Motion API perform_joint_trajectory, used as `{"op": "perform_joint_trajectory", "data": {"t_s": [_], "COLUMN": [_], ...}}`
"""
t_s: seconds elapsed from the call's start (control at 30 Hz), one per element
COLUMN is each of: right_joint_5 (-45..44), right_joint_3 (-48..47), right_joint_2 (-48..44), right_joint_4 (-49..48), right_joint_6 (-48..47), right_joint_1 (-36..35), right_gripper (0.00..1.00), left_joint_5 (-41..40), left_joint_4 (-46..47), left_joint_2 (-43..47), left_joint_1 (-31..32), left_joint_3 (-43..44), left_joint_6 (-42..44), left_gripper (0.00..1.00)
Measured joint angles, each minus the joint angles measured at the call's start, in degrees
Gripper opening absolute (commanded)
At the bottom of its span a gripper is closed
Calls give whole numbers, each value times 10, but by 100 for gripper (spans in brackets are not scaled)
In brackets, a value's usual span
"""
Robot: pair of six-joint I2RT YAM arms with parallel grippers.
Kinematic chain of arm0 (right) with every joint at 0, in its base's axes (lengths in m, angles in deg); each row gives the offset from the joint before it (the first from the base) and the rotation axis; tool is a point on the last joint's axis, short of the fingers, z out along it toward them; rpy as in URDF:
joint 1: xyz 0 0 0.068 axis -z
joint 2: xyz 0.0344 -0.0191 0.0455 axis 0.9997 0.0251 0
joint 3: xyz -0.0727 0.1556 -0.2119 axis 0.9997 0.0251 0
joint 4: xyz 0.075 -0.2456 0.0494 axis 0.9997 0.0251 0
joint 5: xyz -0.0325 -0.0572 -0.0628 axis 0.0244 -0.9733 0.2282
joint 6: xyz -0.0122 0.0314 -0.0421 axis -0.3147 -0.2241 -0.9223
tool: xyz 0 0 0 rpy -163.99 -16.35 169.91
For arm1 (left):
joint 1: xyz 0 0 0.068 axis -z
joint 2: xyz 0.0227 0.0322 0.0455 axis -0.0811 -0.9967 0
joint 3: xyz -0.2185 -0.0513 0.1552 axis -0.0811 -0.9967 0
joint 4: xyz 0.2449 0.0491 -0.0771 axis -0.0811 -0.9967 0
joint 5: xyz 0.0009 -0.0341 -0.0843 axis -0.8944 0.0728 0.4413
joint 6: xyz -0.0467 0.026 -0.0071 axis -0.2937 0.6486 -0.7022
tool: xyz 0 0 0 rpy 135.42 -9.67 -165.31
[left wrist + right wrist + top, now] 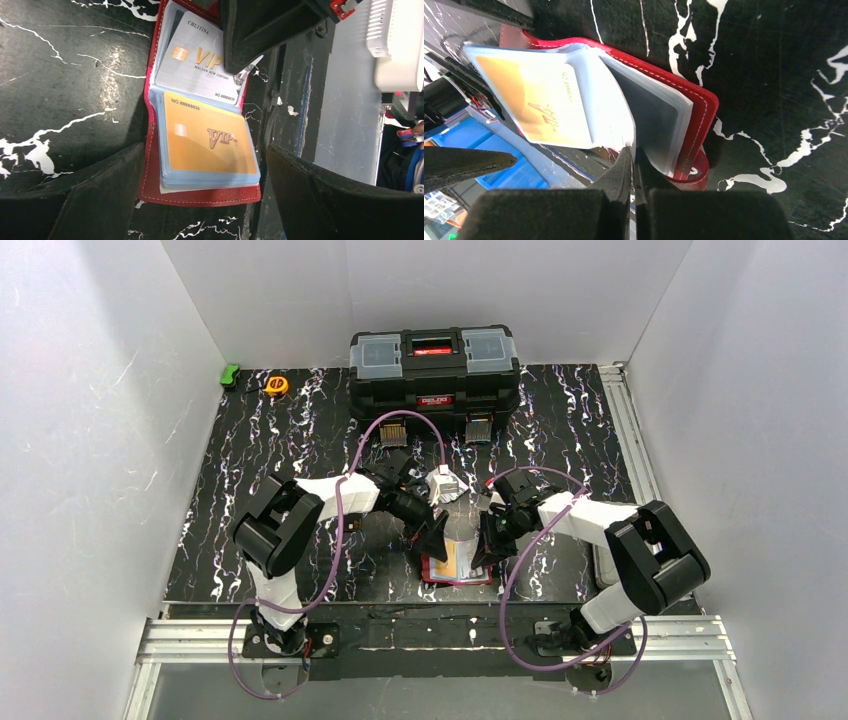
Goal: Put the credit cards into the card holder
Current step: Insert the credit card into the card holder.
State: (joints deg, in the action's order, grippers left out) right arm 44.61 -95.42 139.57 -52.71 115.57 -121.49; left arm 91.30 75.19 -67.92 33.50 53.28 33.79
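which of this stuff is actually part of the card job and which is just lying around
Job:
- holder, lying open
- orange card, in a clear pocket
- silver card, in the holder's other half

Just lying about:
- toolbox
- tape measure
- small green thing in the back corner

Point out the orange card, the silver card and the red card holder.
orange card (pixel 210 145): left wrist view, middle of its face.
silver card (pixel 192 62): left wrist view, middle of its printed face.
red card holder (pixel 200 196): left wrist view, bare red cover below the pockets.
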Motion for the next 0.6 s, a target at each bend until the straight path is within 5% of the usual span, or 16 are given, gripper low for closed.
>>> {"op": "perform_joint_trajectory", "data": {"t_s": [0.6], "right_joint_5": [12], "right_joint_3": [3], "right_joint_2": [9], "right_joint_4": [-13], "right_joint_6": [4], "right_joint_1": [1], "right_gripper": [1], "left_joint_5": [67], "left_joint_4": [-61], "left_joint_2": [-2], "left_joint_1": [-17], "left_joint_3": [7], "left_joint_6": [40], "left_gripper": [85]}}
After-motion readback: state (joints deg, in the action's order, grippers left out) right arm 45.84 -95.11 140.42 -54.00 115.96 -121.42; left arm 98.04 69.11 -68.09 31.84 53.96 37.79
